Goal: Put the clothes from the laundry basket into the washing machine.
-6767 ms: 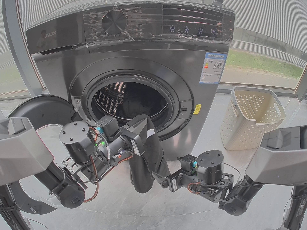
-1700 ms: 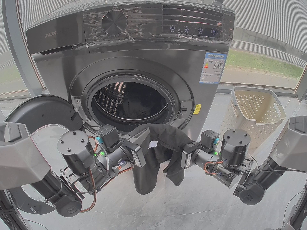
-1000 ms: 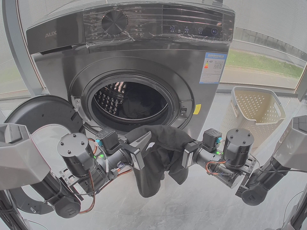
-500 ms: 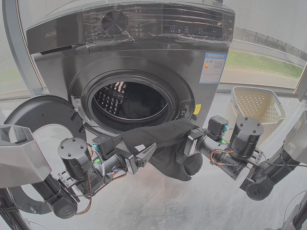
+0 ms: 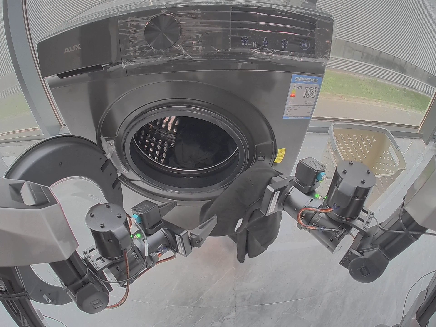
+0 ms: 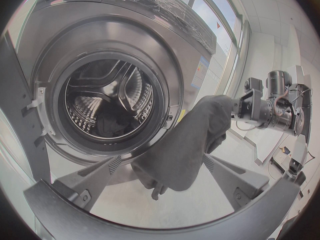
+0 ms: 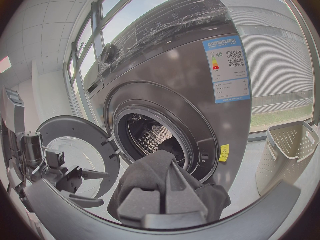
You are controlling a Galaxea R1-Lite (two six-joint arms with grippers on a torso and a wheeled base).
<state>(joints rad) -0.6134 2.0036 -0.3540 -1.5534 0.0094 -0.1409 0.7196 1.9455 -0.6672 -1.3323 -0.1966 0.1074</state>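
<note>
**Black garment hung at the washer's mouth**

The right gripper [image 5: 269, 197] was clamped on a black garment [image 5: 238, 205], which hung by the lower right edge of the washing machine's [image 5: 181, 87] open port. The left gripper [image 5: 190, 219] sat below the port, fingers spread wide and empty. The laundry basket [image 5: 363, 146] stood right of the machine.

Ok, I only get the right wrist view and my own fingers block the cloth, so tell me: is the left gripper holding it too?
Observer: No. The left gripper is open and empty; the black garment hangs just ahead of it.
Operator: How much dangles below?
Observer: Most of it, hanging from the right gripper in front of the washing machine, outside the drum.
Operator: Drum empty?
Observer: No, dark clothes lie at its bottom.
</note>
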